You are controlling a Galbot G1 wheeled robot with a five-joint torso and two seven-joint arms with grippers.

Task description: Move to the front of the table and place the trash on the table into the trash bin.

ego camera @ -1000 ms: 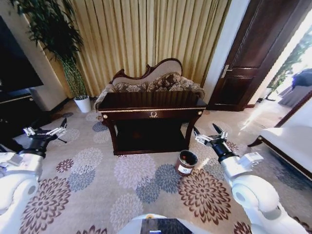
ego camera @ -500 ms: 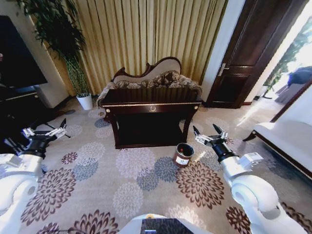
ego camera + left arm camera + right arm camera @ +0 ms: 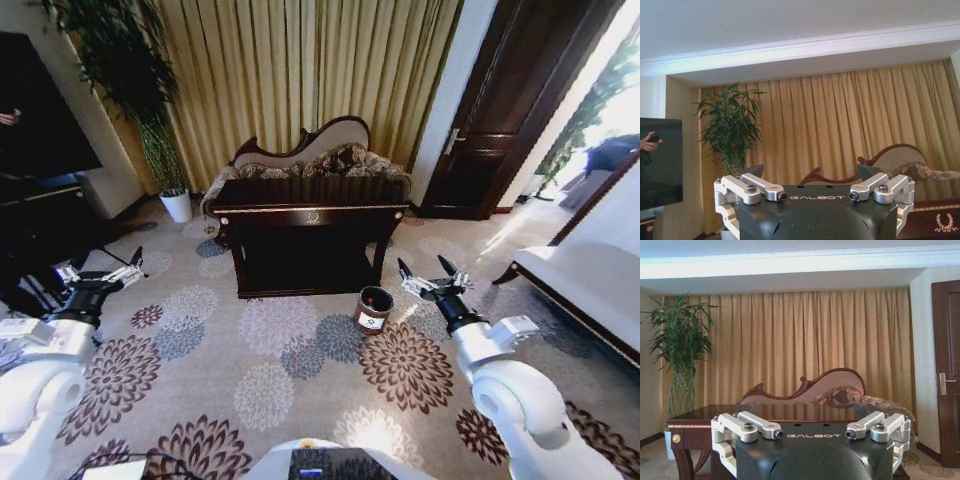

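Held high over the flowered carpet point(image 3: 300, 360), the left gripper point(image 3: 100, 278) and right gripper point(image 3: 432, 278) both spread their fingers wide and hold nothing; the trash bin point(image 3: 373, 309) stands just beside the right gripper; beyond it the table point(image 3: 308, 215) fronts a sofa point(image 3: 310, 160) and gold curtains point(image 3: 300, 70).

Dark glossy brown desk point(image 3: 310, 212) with a gold ornament on its front, far across the room. In front of its right end stands the reddish-brown trash bin point(image 3: 373, 309), white label, black inside. Beige carpet point(image 3: 300, 380) with maroon, grey and cream flower medallions. Gold curtains point(image 3: 300, 80) behind.
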